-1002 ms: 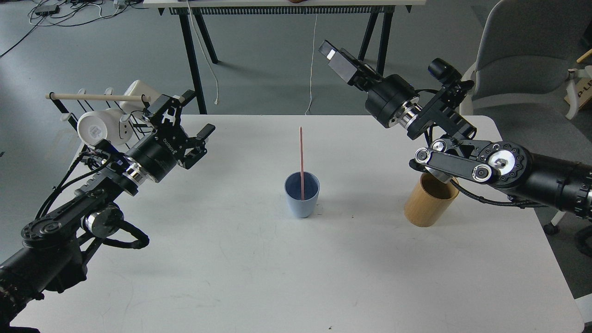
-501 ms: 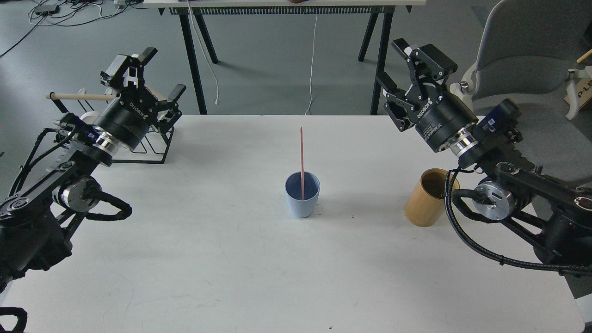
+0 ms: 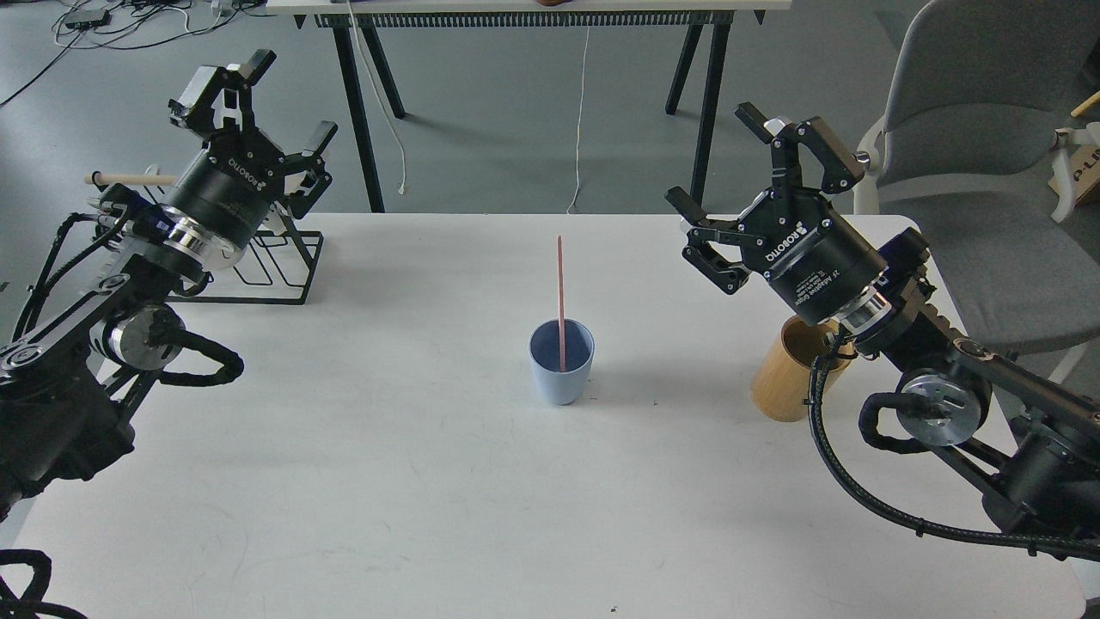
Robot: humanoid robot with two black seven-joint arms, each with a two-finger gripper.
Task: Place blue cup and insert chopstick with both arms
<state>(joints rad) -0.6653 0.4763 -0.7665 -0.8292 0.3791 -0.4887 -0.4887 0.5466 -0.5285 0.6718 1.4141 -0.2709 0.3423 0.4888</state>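
Standing at mid-bench: the blue cup (image 3: 561, 362), upright on the white bench (image 3: 447, 481), free of both arms.
Chopstick: the pink chopstick (image 3: 560, 292) stands in the blue cup, nearly upright, its lower end inside against the dark blue interior, its top well above the rim.
Right pincer: the right pincer (image 3: 749, 168) hangs above the bench's right part, well apart from the blue cup, its two fingers spread wide with nothing between them.
Wooden cup: a tan wooden cup (image 3: 784, 384) stands right of the blue cup, partly hidden by the right arm's wrist.
Left pincer: the left pincer (image 3: 258, 105) is raised over the far left corner, fingers apart and empty.
Rack: a black wire rack (image 3: 279, 271) sits beneath the left arm; a pale dowel (image 3: 129, 179) juts out to the left, and what hangs on it is probably mugs, mostly hidden.
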